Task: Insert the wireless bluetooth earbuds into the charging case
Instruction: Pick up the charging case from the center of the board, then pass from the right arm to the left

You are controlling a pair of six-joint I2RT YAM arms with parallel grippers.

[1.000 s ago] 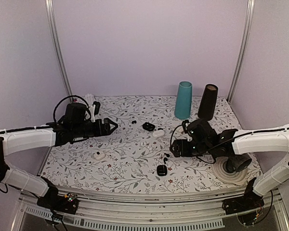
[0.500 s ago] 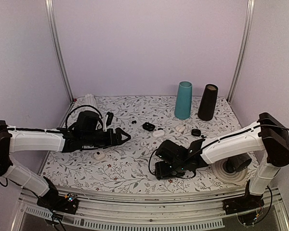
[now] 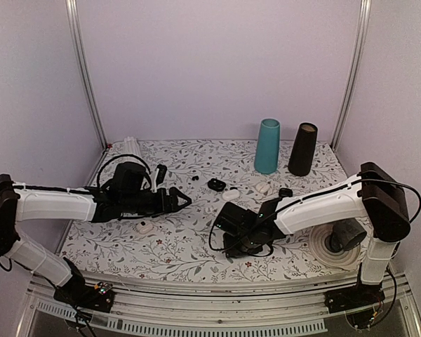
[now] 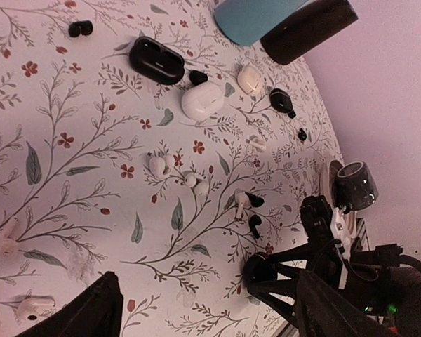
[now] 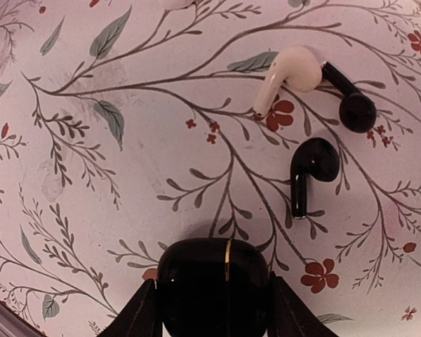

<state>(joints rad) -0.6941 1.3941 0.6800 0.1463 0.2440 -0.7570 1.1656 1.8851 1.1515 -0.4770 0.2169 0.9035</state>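
The left arm stretches low toward the centre with its gripper (image 4: 205, 281) spread wide, while the right arm folds inward, its gripper (image 5: 214, 298) clamped around a black case (image 5: 214, 267).

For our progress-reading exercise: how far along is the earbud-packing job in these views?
Done: nothing visible; no earbud is seen seated in a case. In hand: the right jaws sit against a closed black case. Still to do: a white earbud and two black earbuds lie loose on the cloth beside it; the left jaws are open, empty.
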